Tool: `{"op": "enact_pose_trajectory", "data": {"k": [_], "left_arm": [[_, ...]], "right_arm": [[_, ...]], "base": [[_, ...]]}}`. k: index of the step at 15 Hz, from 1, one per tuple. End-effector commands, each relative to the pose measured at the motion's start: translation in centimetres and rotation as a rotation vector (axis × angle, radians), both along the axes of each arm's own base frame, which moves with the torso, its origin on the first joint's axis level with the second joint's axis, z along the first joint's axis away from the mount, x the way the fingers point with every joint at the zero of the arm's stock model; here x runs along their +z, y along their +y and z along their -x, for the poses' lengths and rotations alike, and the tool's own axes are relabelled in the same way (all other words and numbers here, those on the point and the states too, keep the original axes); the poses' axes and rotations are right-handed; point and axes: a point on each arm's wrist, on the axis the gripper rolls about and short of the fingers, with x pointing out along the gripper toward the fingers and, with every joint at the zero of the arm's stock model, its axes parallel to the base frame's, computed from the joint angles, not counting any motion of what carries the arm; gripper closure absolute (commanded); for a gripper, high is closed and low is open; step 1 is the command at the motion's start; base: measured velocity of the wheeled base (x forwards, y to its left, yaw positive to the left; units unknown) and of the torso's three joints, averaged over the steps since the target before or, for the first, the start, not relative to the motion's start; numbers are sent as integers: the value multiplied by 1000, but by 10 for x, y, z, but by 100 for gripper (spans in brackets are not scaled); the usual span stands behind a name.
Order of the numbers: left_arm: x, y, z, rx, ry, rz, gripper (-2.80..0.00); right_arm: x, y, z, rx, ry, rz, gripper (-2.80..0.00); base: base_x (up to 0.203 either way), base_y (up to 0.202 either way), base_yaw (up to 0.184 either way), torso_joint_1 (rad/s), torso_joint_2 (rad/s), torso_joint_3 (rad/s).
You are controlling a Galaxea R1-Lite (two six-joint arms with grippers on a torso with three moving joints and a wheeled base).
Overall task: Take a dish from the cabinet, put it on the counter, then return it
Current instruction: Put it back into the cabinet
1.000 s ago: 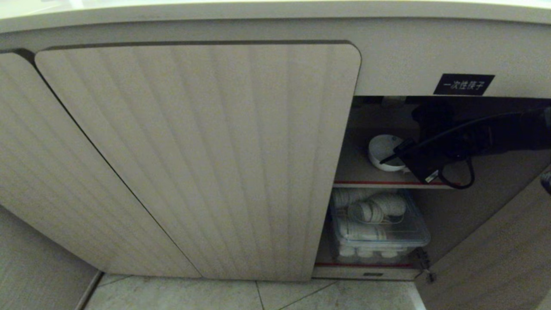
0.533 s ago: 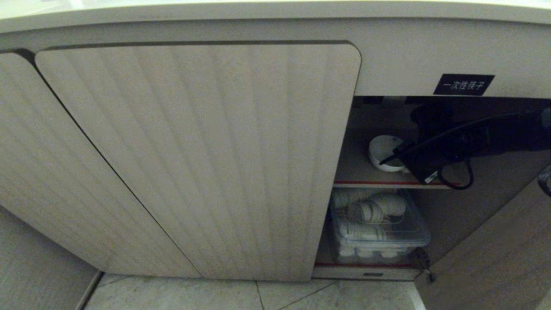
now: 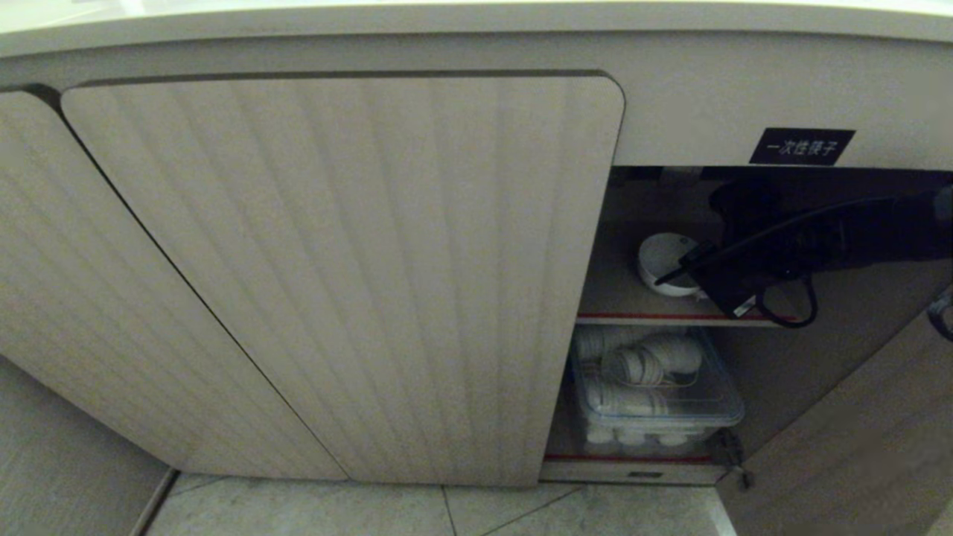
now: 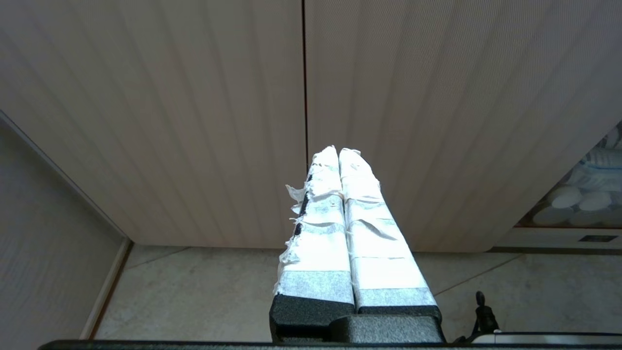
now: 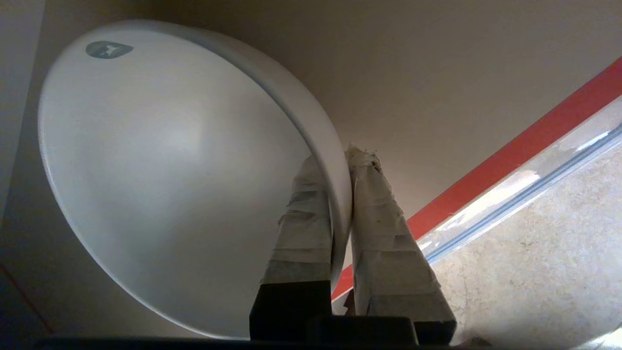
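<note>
My right gripper [image 5: 340, 194] is clamped on the rim of the dish [image 5: 165, 165] — one taped finger inside the bowl, the other outside. The dish sits on the upper shelf [image 3: 618, 294] of the cabinet [image 3: 357, 283], just behind the closed fluted door's edge, with my right arm reaching in from the right. Below it, a clear bin [image 3: 655, 394] holds more white crockery. My left gripper [image 4: 338, 160] hangs low before the closed doors, fingers pressed together — empty.
</note>
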Motion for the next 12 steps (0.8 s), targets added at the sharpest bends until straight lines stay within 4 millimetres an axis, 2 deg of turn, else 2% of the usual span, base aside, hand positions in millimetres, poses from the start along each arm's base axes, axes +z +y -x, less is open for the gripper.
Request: {"op": "enact_pose_trajectory", "data": {"k": [1, 2, 3, 12], "left_arm": [[0, 0, 0, -1, -1, 0, 0], [0, 0, 0, -1, -2, 0, 0], [0, 0, 0, -1, -2, 0, 0], [0, 0, 0, -1, 0, 0, 0]], "right_arm": [[-1, 0, -1, -5, 4, -3, 0], [0, 1, -1, -4, 2, -4, 0], [0, 1, -1, -3, 0, -4, -280], [0, 1, 0, -28, -3, 20, -280]], "base": [[0, 0, 0, 0, 0, 0], [0, 0, 0, 0, 0, 0], [0, 0, 0, 0, 0, 0], [0, 0, 0, 0, 0, 0]]}}
